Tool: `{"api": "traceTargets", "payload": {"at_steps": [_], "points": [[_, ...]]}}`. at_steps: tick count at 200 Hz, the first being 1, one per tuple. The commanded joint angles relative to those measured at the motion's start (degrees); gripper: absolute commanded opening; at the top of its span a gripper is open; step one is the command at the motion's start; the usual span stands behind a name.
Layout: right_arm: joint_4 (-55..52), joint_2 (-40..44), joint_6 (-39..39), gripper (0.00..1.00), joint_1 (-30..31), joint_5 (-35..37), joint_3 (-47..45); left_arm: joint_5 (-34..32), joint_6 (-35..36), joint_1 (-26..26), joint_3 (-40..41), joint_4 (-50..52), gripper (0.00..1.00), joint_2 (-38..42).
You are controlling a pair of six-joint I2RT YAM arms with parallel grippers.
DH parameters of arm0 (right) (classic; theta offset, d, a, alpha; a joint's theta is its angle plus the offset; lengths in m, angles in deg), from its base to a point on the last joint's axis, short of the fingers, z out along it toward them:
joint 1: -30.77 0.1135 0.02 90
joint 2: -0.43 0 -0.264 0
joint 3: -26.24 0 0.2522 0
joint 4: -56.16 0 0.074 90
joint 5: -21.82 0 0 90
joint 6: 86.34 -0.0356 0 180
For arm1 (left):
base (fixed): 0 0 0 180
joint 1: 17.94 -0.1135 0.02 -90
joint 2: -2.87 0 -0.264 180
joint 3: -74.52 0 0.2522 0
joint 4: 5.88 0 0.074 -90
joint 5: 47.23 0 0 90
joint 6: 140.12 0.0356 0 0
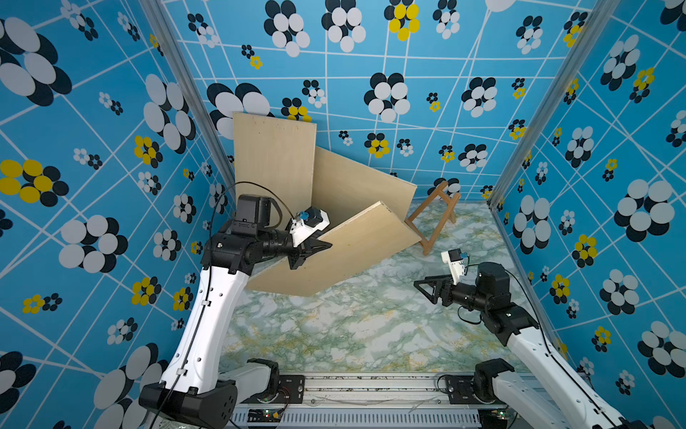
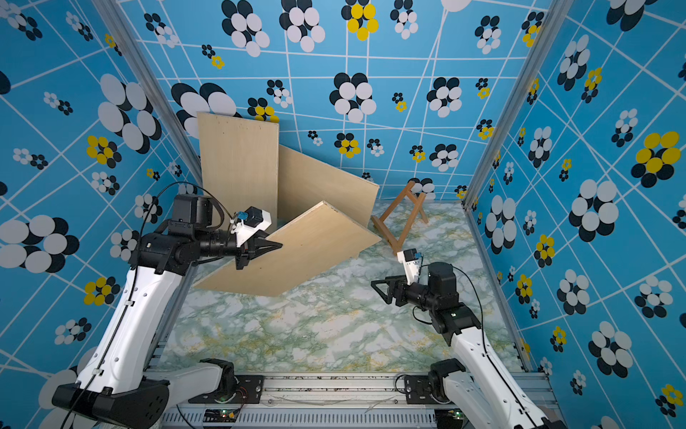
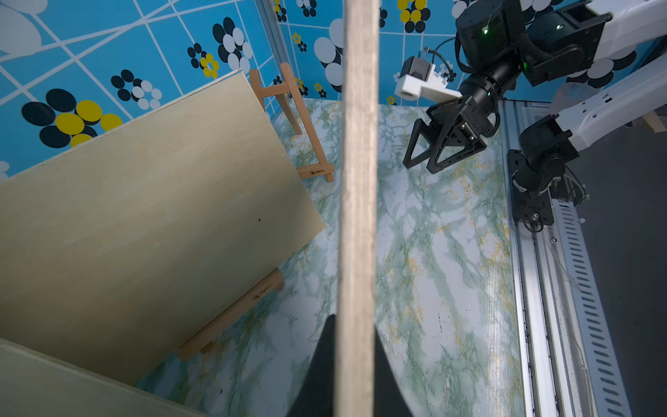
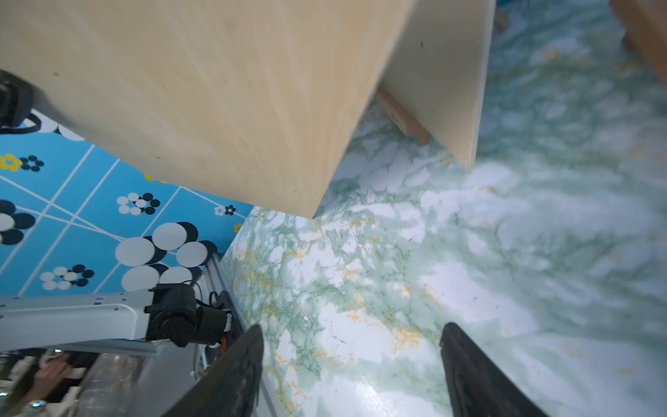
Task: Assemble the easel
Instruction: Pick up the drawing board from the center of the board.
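Easel [image 1: 417, 237] by back wall [image 1: 408, 55]; left gripper [image 1: 312, 254] clamps the board [image 1: 352, 252], right gripper [image 1: 424, 292] gapes empty

We look down on the whole worktop [image 1: 371, 327] from high in both top views, and each wrist camera skims it closely past its fingers [image 4: 231, 375].

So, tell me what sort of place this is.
Most likely a robot test cell, not a home or studio: a left arm and right arm bolted to an aluminium rail, blue flower-patterned walls boxing in a marble-print tabletop, with plywood boards and a wooden easel.
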State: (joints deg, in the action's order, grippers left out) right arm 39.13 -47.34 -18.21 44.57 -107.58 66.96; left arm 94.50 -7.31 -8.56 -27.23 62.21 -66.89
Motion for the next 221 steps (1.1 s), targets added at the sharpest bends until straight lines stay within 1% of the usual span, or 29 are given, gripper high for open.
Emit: {"api": "traceTargets", "payload": {"at_steps": [1, 14, 34, 48, 67, 90, 117, 132, 170, 174, 184, 221], "points": [[14.8, -3.4, 0.3, 0.86, 1.9, -2.9, -0.7, 7.1, -4.3, -0.4, 0.1, -1.8, 0.0, 1.1], [25.0, -7.6, 1.5, 0.88, 3.3, -7.1, -3.0, 7.6, -4.4, -0.3, 0.0, -2.1, 0.0, 1.1], [30.6, -13.7, 3.7, 0.9, 6.4, -2.9, -2.7, 7.8, -4.5, -0.4, 0.4, -2.1, 0.0, 1.3], [38.1, -18.5, 3.8, 0.92, 8.2, -1.4, -2.5, 7.8, -4.7, -0.4, 1.1, -2.4, 0.0, 1.9], [48.2, -26.0, 1.7, 0.92, 9.6, -1.5, -1.3, 7.9, -4.7, -0.6, 1.5, -2.6, 0.0, 2.3], [66.5, -34.0, -2.9, 0.93, 10.6, -1.7, -1.7, 8.5, -5.1, -0.6, 1.5, -2.8, 0.0, 2.3], [74.9, -41.1, -4.8, 0.92, 11.4, -1.1, 0.6, 9.1, -5.4, -0.7, 1.7, -3.4, 0.0, 2.3], [83.8, -44.4, -7.4, 0.92, 11.9, -0.2, 0.7, 9.3, -5.4, -0.9, 1.8, -3.3, 0.0, 2.4], [83.9, -44.7, -2.9, 0.93, 16.1, 0.1, 4.1, 10.3, -5.4, -1.0, 2.3, -4.2, 0.0, 2.3], [83.9, -44.6, -2.6, 0.93, 16.4, 0.2, 4.5, 10.4, -6.9, -1.1, 2.4, -4.4, 0.0, 2.3], [83.9, -44.4, -1.8, 0.93, 17.0, 0.2, 5.3, 10.9, -7.2, -1.3, 2.8, -4.7, 0.0, 2.4], [83.9, -42.7, -3.1, 0.92, 17.5, 0.9, 6.6, 10.8, -8.7, -1.9, 3.9, -6.6, 0.0, 2.8]]}}
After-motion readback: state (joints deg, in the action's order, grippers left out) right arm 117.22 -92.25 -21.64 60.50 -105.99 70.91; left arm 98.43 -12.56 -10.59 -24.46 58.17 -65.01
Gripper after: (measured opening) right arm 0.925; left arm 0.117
